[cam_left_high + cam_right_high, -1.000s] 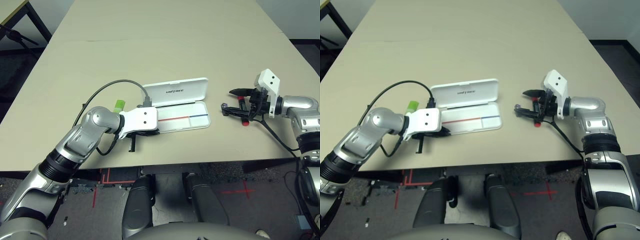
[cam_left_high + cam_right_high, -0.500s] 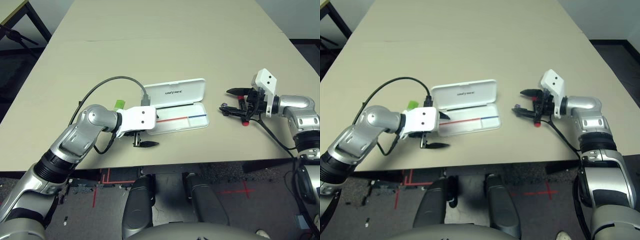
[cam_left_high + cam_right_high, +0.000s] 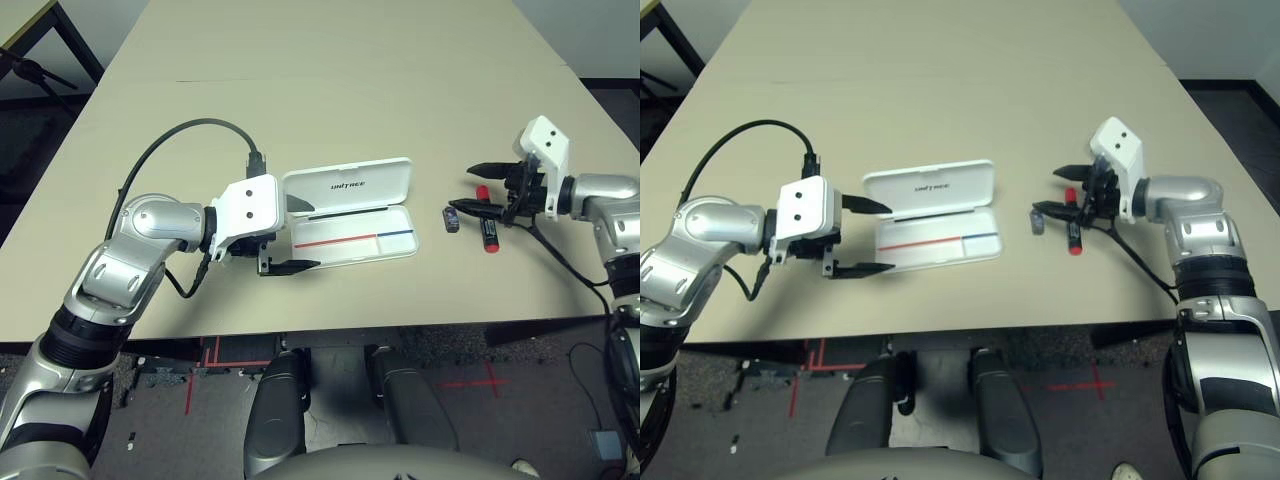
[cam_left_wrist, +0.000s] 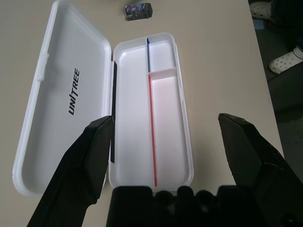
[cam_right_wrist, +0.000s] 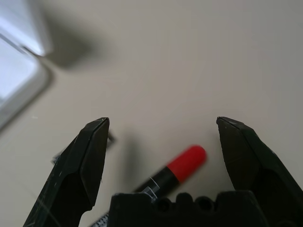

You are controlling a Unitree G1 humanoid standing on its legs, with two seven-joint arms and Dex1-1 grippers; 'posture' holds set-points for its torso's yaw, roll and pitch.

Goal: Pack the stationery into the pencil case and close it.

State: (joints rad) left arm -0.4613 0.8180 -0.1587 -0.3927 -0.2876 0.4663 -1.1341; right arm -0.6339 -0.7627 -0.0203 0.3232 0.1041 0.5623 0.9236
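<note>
Nearest the front edge of the beige tabletop point(image 3: 330, 120), the left claw point(image 3: 298, 236) hangs spread wide and empty, just beside the left end of the flat white hard-plastic pencil case point(image 3: 355, 232). The case lies open, its tray empty, its hinged lid laid back behind it. To its right lies a tiny dark grey block point(image 3: 452, 218), then a red marker with a black band point(image 3: 487, 229). Above these the right claw point(image 3: 482, 187) is held open, gripping nothing.
</note>
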